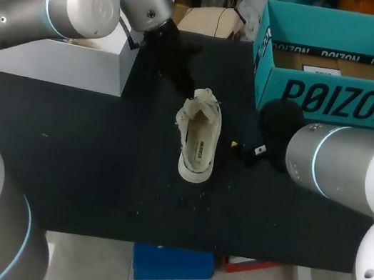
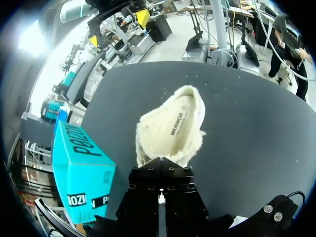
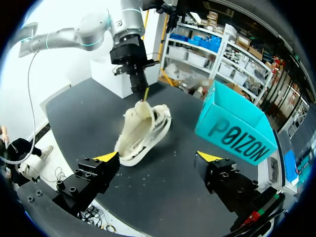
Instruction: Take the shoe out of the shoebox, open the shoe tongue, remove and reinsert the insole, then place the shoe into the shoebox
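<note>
Pinching the tongue (image 3: pixel 134 116) of the shoe (image 1: pixel 198 146): left gripper (image 3: pixel 144 95), fingers drawn together on the tongue's upper edge. The flap stands raised off the opening. Left arm (image 1: pixel 81 2) enters from the upper left of the head view. Its gripper sits just above centre frame, at the shoe's lace end.

Shoe: cream low-top, centre of the head view, sole down on the black table (image 1: pixel 96 160). Long axis runs top to bottom of frame, heel toward the bottom edge. Insole (image 2: pixel 180 121) lies inside, printed side up. Shoe is outside the box.

Shoebox (image 1: pixel 331 100): teal, open-topped, upper right of the head view, standing on the table, well apart from the shoe.

Right gripper (image 3: pixel 158 158): fingers spread wide, grasping nothing. In the right wrist view the shoe lies ahead of it, not between the fingers. In the head view it sits just right of the shoe at mid-frame, not touching. Right arm (image 1: pixel 341 167) enters from the right edge.

Grey box (image 1: pixel 56 59): upper left of the head view, under the left arm.
</note>
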Tool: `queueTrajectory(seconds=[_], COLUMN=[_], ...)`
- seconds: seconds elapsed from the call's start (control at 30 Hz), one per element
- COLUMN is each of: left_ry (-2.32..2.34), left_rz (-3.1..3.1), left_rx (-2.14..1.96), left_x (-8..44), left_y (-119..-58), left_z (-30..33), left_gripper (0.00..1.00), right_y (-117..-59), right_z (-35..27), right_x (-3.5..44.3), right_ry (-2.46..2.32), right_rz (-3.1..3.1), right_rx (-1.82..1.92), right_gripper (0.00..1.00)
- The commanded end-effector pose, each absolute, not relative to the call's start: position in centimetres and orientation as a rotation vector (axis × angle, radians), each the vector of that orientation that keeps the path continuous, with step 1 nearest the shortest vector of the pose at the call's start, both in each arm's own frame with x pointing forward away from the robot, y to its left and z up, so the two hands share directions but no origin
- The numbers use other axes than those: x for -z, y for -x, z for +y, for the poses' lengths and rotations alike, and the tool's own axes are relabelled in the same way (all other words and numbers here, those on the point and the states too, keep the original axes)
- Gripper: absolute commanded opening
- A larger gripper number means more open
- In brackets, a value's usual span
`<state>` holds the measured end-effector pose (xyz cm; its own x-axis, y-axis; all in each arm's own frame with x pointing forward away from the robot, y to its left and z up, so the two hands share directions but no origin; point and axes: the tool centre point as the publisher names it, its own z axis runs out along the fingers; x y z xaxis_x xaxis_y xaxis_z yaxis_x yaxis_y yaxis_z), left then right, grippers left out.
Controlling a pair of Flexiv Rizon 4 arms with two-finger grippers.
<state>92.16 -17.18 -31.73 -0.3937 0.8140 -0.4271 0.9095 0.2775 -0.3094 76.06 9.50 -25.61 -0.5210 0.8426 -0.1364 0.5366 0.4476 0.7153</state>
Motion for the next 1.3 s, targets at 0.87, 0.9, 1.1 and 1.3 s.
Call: queueTrajectory(seconds=[0.87,0.9,1.1,1.3], left_ry=[-1.499,-1.513,-1.571,-1.62], left_rz=[2.335,2.335,2.334,2.343], left_rx=[0.608,0.585,0.521,0.524], left_x=[30.7,31.2,33.6,34.5], left_y=[-94.7,-94.9,-94.9,-93.5], left_z=[-15.0,-15.4,-17.2,-17.7], left_gripper=[0.0,0.0,0.0,0.0], right_y=[-76.0,-76.0,-76.0,-76.0], right_z=[9.5,9.5,9.5,9.5], right_x=[25.7,25.7,25.7,25.7], right_ry=[-1.156,-1.156,-1.156,-1.156], right_rz=[2.222,2.222,2.222,2.222], right_rx=[-0.852,-0.852,-0.852,-0.852], right_gripper=[1.0,1.0,1.0,1.0])
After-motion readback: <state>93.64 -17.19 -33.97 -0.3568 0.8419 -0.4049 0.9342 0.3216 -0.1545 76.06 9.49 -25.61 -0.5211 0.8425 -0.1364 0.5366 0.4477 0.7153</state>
